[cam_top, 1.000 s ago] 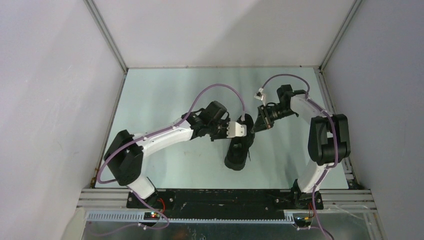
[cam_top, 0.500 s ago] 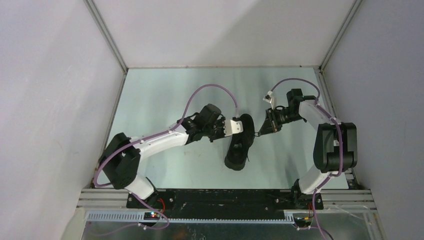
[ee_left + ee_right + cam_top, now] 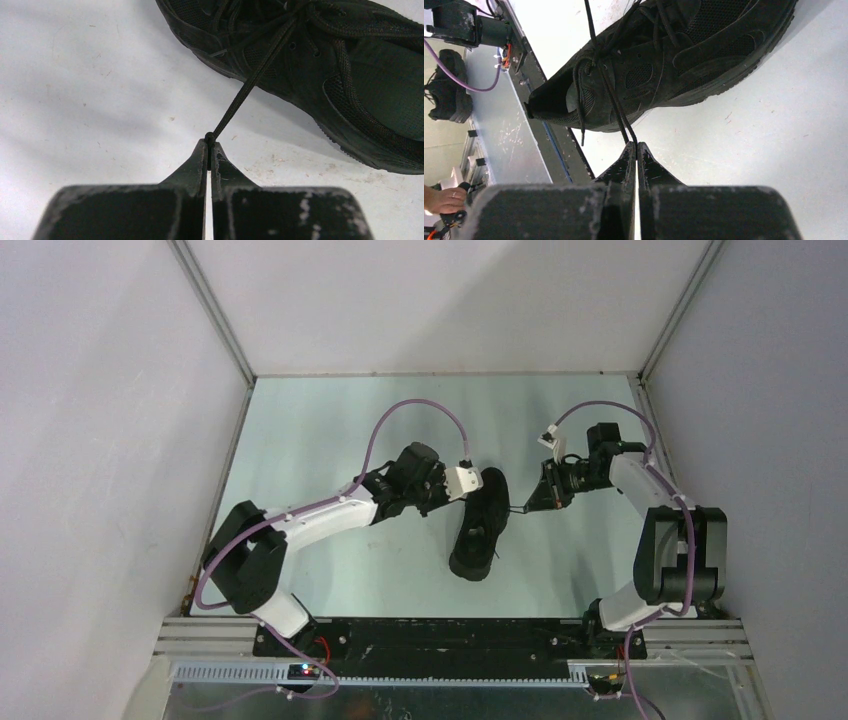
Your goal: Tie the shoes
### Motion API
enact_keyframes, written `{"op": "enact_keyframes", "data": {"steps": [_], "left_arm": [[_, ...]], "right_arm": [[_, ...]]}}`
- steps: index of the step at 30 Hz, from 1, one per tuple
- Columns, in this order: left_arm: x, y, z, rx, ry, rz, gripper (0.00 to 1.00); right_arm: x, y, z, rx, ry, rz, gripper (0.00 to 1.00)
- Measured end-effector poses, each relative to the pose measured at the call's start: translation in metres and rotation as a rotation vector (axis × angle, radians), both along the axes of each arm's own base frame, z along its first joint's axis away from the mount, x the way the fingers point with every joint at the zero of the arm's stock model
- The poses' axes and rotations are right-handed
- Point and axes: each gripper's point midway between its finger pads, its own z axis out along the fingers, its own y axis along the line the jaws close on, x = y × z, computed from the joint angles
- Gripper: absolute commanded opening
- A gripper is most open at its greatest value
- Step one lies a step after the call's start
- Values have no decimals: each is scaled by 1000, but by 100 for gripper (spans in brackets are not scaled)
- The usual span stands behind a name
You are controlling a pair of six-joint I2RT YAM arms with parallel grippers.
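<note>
The black sneaker (image 3: 478,530) lies on the table between the arms, toe toward the far wall. My left gripper (image 3: 447,502) is at its left side, shut on a thin black lace (image 3: 250,82) that runs taut from my fingertips (image 3: 202,150) up to the shoe (image 3: 340,80). My right gripper (image 3: 536,504) is right of the shoe, shut on a doubled strand of lace (image 3: 616,107) stretched from the shoe (image 3: 684,60) to its tips (image 3: 637,147). A short stretch of this lace (image 3: 518,508) shows in the top view.
White walls close in the pale table (image 3: 330,430) on three sides. A black rail (image 3: 440,635) with the arm bases runs along the near edge. In the right wrist view a second black shoe (image 3: 446,95) and a person's hand (image 3: 444,200) are beyond the table.
Both grippers have moved: the left one slightly toward the far wall, the right one to the right and away from the shoe. The laces between them and the shoe are drawn tighter.
</note>
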Motion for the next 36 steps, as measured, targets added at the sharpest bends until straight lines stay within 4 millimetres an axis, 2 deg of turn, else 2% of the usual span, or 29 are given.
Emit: {"op": "enact_keyframes", "data": {"steps": [7,12,17,22,25,28,31,33,34,36], "left_arm": [[-2,3,-4,10,14,6,0],[-8,11,-18,40,38,9,0],[-10,48,-43,150,86,89,0],[-12,64,-51,195,107,121,0],[-13,61,-49,182,114,110,3],[-15,51,-42,143,130,84,6],[-17,34,-28,71,156,49,8],[-18,21,-17,14,178,28,9],[-19,15,-10,-16,193,21,9],[-21,6,-2,-53,224,16,9]], "right_arm": [[1,-5,2,-36,-52,-23,0],[4,-9,1,-52,-64,-46,0],[5,-28,-16,-138,-42,-102,0],[5,-33,-21,-167,-40,-112,0],[5,-28,-18,-147,-52,-101,21],[6,-18,-8,-104,-66,-95,37],[4,2,4,-44,-52,-62,46],[3,22,12,-5,-21,-18,52],[4,32,14,13,2,3,60],[9,50,16,51,65,33,66]]}}
